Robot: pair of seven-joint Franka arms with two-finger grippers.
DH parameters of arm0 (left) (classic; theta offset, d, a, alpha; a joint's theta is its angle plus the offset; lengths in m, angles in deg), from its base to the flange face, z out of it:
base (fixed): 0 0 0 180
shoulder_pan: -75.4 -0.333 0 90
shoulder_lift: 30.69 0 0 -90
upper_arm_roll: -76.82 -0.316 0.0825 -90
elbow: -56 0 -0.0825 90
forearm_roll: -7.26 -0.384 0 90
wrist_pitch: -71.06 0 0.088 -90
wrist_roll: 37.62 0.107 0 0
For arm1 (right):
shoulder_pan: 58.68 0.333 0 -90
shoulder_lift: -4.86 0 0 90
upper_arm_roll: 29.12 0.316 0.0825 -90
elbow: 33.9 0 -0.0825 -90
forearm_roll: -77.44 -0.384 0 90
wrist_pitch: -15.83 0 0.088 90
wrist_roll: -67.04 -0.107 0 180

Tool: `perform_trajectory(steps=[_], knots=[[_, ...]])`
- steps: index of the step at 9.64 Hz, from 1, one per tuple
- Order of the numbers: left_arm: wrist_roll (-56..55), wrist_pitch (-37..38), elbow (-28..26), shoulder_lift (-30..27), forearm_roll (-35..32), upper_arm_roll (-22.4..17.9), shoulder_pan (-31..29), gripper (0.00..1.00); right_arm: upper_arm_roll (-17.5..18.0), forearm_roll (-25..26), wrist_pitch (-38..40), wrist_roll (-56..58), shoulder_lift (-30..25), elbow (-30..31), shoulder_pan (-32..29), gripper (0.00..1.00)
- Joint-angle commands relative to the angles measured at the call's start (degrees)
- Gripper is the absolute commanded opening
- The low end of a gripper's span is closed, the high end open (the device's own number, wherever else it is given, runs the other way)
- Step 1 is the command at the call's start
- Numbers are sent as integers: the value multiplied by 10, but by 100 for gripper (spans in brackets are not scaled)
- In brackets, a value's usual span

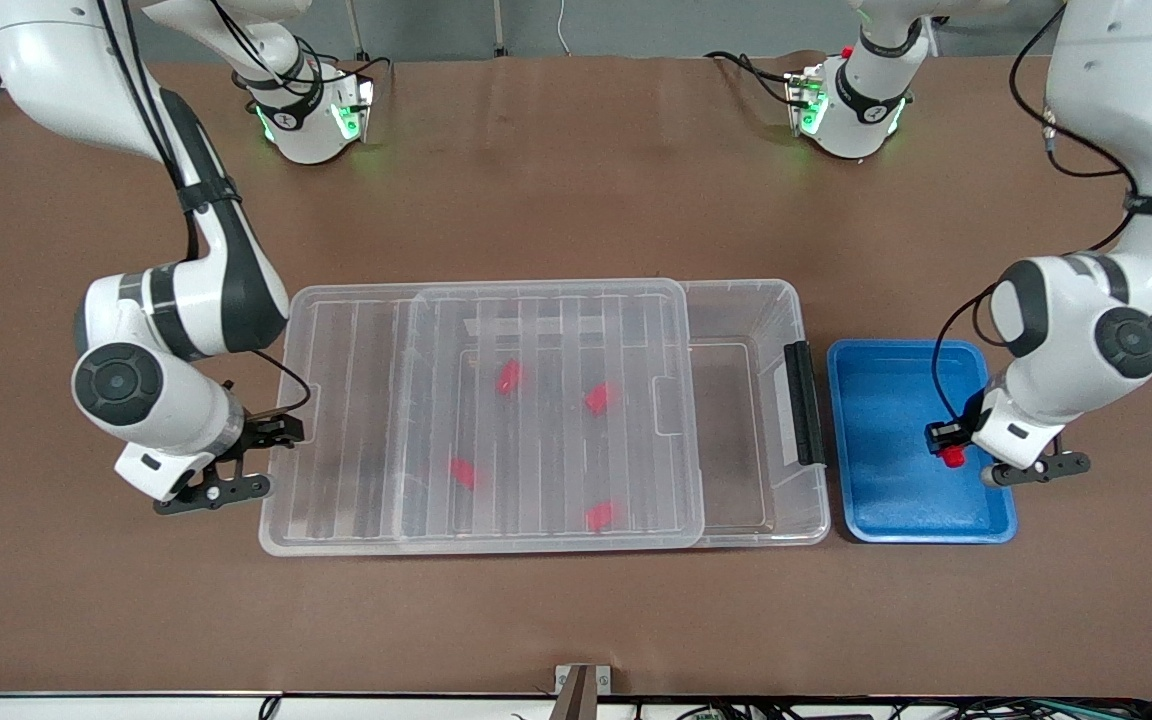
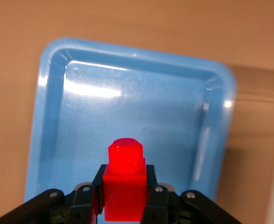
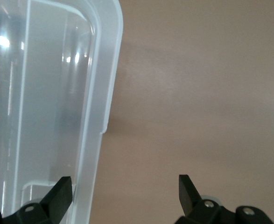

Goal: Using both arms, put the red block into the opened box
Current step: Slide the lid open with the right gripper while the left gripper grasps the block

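My left gripper (image 1: 948, 446) (image 2: 124, 185) is shut on a red block (image 1: 953, 458) (image 2: 125, 186), well above the blue tray (image 1: 886, 390) (image 2: 127, 102). The clear box (image 1: 808, 310) lies mid-table. Its ribbed lid (image 1: 356, 400) is slid toward the right arm's end, so the end by the black latch (image 1: 804, 400) is uncovered. Several more red blocks (image 1: 508, 376) lie in the box under the lid. My right gripper (image 1: 261, 458) (image 3: 125, 186) is open at the lid's short edge (image 3: 99, 93), which sits between its fingers, close to one of them.
The blue tray sits on the brown table (image 1: 576, 620) beside the box's latch end, toward the left arm's end. Both arm bases (image 1: 316, 110) stand along the table's edge farthest from the front camera. A small bracket (image 1: 581, 690) sits at the nearest edge.
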Motion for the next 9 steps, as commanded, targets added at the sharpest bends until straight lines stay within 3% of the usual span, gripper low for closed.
perform_trajectory(steps=[1,3,6,9], knots=[[11,83,25,-45,-5,35,3,0,6,13,10,40,-6,1,-28,100],[-29,135,66,-48,-5,97,3,0,7,13,10,51,-6,-1,-35,100],[-111,135,78,-27,-28,183,17,0,10,2,10,34,-13,-14,-31,100],[-208,80,98,62,-118,256,22,0,5,-59,100,-75,-139,-10,-45,100]])
